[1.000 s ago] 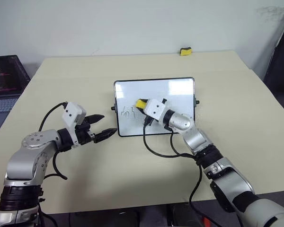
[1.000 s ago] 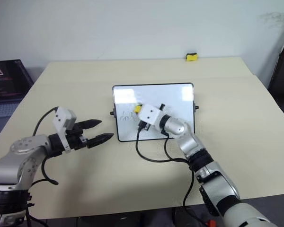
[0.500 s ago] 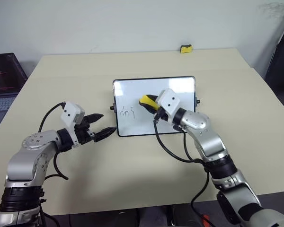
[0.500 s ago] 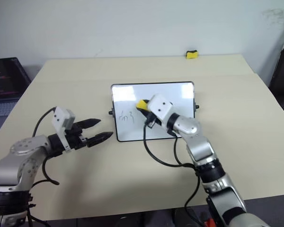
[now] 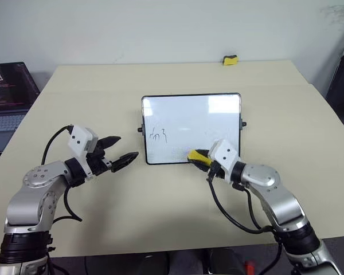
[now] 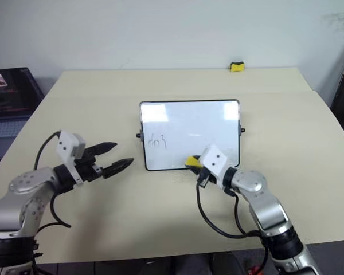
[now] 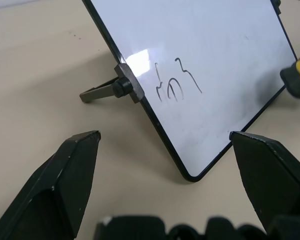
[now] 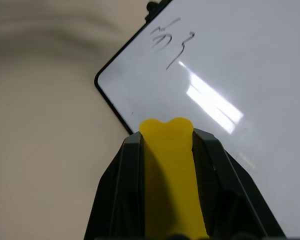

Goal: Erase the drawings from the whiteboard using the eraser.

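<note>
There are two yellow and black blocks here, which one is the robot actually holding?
The eraser at the whiteboard's lower edge, clamped in the right gripper. The other yellow block lies untouched at the table's far edge, away from both arms.

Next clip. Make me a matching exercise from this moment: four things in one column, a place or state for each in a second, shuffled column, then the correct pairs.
Things
1. eraser
2. drawings
3. left pincer
4. second yellow-and-black block

Places or states
A. at the table's far edge
B. fingers apart, holding nothing, beside the whiteboard
C. clamped in the right pincer at the board's near edge
D. unerased on the board's left part

Pairs: 1-C, 2-D, 3-B, 4-A
</note>
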Controlling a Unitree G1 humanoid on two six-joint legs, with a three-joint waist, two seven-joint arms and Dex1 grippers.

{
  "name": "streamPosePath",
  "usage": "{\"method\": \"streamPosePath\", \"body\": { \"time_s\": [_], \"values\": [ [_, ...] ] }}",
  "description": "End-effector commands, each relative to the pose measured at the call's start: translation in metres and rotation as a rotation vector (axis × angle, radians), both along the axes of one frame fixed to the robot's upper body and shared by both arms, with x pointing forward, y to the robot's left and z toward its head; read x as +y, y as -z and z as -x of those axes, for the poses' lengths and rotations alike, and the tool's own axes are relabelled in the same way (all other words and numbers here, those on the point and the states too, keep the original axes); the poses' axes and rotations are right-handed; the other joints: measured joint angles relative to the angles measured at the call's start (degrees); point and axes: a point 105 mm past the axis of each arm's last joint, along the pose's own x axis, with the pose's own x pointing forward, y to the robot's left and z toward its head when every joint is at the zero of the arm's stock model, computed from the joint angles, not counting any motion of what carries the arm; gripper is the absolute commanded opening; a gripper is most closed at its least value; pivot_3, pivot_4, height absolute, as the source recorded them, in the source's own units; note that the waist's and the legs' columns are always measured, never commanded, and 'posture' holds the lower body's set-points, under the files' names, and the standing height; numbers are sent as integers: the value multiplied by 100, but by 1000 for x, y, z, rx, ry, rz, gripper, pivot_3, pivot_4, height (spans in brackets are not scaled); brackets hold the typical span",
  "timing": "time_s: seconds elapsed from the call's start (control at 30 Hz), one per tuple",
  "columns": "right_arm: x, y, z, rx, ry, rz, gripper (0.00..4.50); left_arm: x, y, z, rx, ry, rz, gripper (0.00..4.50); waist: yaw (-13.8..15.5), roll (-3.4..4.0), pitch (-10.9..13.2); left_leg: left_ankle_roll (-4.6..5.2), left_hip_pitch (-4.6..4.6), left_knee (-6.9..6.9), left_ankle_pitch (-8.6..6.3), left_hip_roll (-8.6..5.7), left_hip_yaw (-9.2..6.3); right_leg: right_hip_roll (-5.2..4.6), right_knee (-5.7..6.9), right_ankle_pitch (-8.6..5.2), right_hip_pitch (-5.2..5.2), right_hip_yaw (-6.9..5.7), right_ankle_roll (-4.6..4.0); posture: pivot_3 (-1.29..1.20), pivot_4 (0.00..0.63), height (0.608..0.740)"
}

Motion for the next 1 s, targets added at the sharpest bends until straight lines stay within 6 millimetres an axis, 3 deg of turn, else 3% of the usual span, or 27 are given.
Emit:
{"method": "streamPosePath", "body": {
  "time_s": [0.03, 0.13, 0.27, 0.37, 0.5, 0.63, 0.73, 0.87, 0.97, 1.0],
  "values": [
    [5, -14, 4, -121, -27, 29, 985, -4, -13, 0, -63, 30, -21, 4500, 0, 0, 0, 0, 2, 0, 0, 0, 2, 0, 1, 0, 0, 0, 0, 0, 150, 740],
    [12, -21, 1, -202, -45, 42, 985, -1, -12, -3, -56, 19, -28, 4500, -4, 0, 0, 0, 6, -1, 0, 1, 1, 1, 3, 0, 2, -2, 0, 0, 150, 740],
    [28, -44, -11, -300, -53, -16, 985, -1, -4, 1, 5, 40, -45, 4500, -28, -1, 0, -4, 7, 0, 2, 1, 4, 1, 3, 0, 4, 0, 0, 0, 150, 740],
    [43, -65, -32, -386, -49, -43, 985, -1, 6, 7, 62, 69, -73, 4500, -57, 0, 0, -4, 10, -1, 2, 1, 4, 1, 5, 0, 4, -1, 0, 0, 150, 740],
    [64, -85, -61, -478, -29, -55, 985, -1, 5, 8, 70, 75, -78, 4500, -46, -1, 0, -6, 11, 1, 3, 1, 3, 2, 6, 0, 4, -4, -1, 0, 150, 740],
    [78, -90, -86, -533, -5, -36, 985, -1, 2, 8, 67, 79, -83, 4500, -49, -2, -1, -6, 10, 0, 4, 0, 5, 1, 3, 1, 2, -4, -1, 0, 150, 740],
    [90, -82, -95, -517, -12, -32, 985, 0, 1, 9, 67, 77, -88, 4500, -56, -2, -1, -6, 9, -1, 4, 0, 7, 1, 3, 1, 0, -3, -1, 0, 150, 740],
    [102, -38, -94, -405, -72, 65, 985, 1, 1, 11, 68, 72, -88, 4500, -113, -3, -2, -6, 10, -2, 3, 2, 8, 1, 5, 1, -1, -2, -1, 0, 150, 740],
    [103, -20, -90, -375, -106, 112, 985, 1, 0, 11, 68, 72, -87, 4500, -181, -6, -5, -5, 21, 2, 3, 1, 8, 1, 12, 1, 10, -2, -1, 0, 150, 740],
    [100, -4, -87, -343, -131, 153, 985, 1, 0, 11, 67, 72, -85, 4500, -190, -7, -8, -4, 24, 3, 4, 0, 8, 1, 17, 1, 12, -1, -1, 0, 150, 740]
  ]
}}
